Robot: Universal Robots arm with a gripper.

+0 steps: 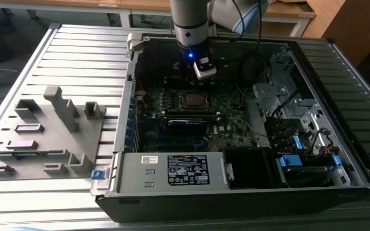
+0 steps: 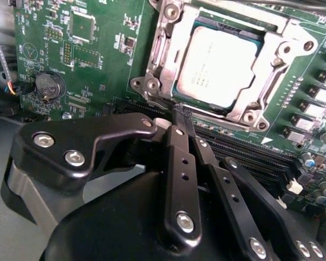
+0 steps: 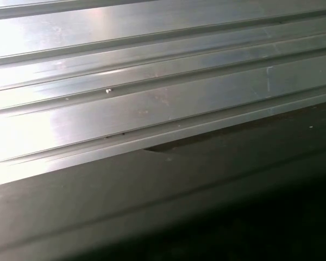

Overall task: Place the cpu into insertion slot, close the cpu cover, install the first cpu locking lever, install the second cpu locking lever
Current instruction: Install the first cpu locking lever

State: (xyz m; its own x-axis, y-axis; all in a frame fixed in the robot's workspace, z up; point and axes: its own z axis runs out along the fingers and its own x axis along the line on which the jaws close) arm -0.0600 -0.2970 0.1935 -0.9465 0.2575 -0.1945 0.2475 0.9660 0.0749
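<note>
The cpu point(image 2: 220, 68) sits in the insertion slot point(image 2: 250, 38) beneath the lowered cpu cover point(image 2: 282, 49), and the gripper point(image 2: 180, 117), fingers closed and empty, should press each lever squarely.

Only "DELL", on the motherboard in the exterior view, can be read with certainty.

1. In the lower middle of the exterior view, we note a black-and-white label point(image 1: 188, 169) on the face of the power supply box point(image 1: 172, 172). Its lines of print and symbols are too small to make out.
2. Just toward the exterior view's left of it sits a small white sticker point(image 1: 149, 159), unreadable.
3. In the second wrist view, the cpu point(image 2: 217, 68) carries faint print on its metal top, and the motherboard point(image 2: 106, 60) bears white markings. We cannot decipher either.
</note>
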